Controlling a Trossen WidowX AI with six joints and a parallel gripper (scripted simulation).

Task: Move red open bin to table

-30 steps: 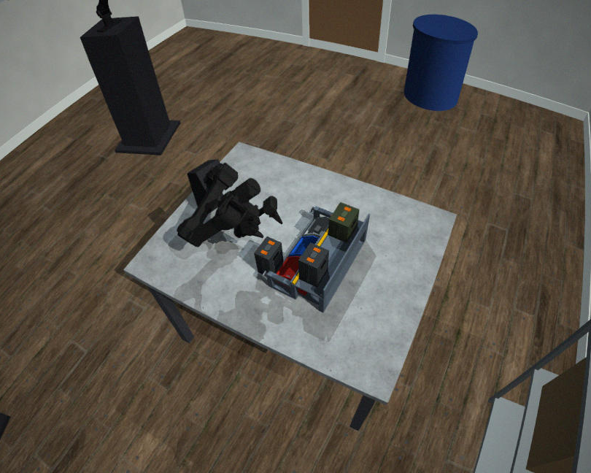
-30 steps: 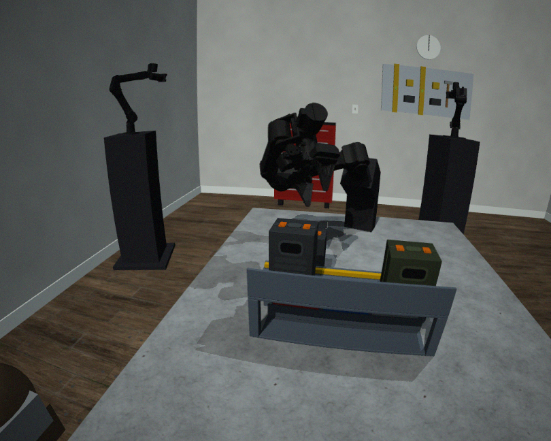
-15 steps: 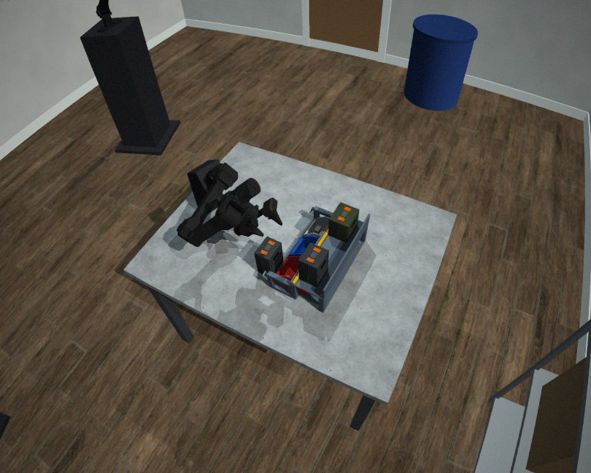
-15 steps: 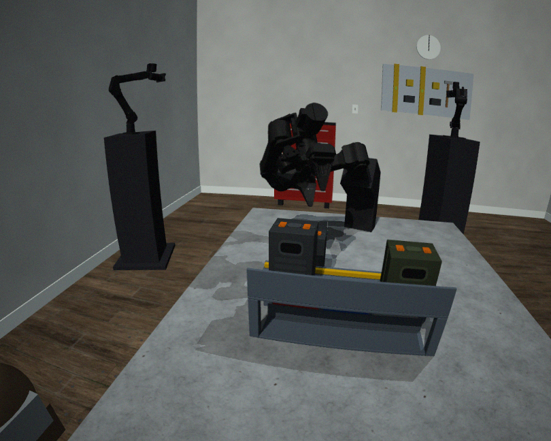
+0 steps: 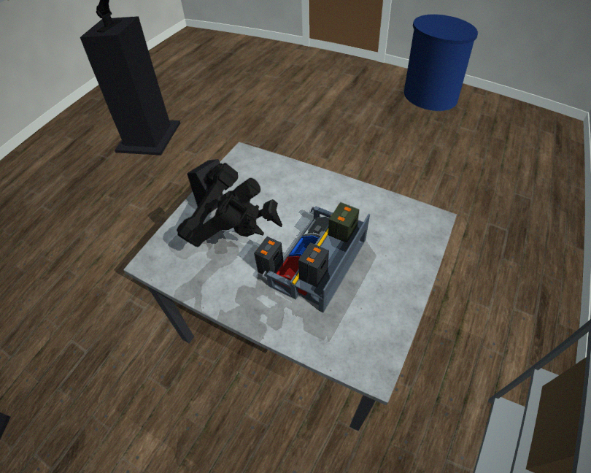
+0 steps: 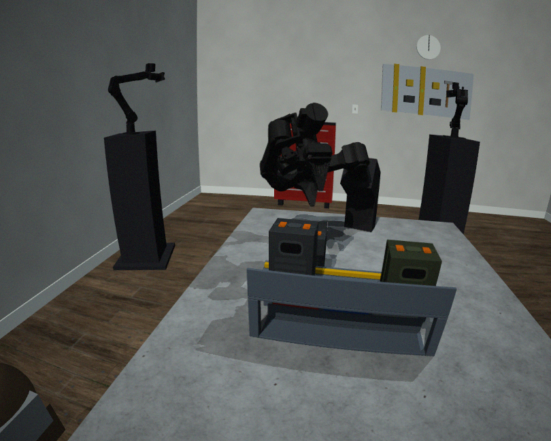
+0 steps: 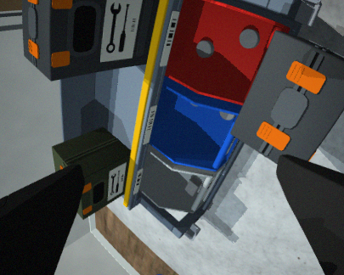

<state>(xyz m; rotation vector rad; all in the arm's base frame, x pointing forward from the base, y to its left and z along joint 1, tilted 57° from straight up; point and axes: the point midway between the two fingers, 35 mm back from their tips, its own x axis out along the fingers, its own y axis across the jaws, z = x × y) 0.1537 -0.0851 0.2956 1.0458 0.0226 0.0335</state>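
The red open bin (image 5: 288, 267) (image 7: 226, 70) sits upright at one end of the grey-blue shelf (image 5: 342, 272) (image 6: 352, 296) (image 7: 77, 102). Two round grey parts show inside it in the wrist view, one a disc (image 7: 249, 38) and one a similar piece (image 7: 205, 47). My gripper (image 5: 271, 229) (image 6: 316, 197) (image 7: 181, 170) is open and empty. It hangs above the table (image 5: 403, 244) (image 6: 313, 403) (image 7: 260, 229), on the robot's side of the shelf, apart from the bin. In the exterior view the shelf's back panel hides most of the bin.
A dark case (image 5: 268, 255) (image 7: 256, 102) stands close in front of the red bin. A blue bin (image 5: 302, 247) (image 7: 188, 131) and a grey bin (image 7: 171, 182) adjoin it. Another dark case (image 6: 292, 251) and a green case (image 6: 411, 263) stand on the shelf behind the yellow rail (image 6: 347, 273).
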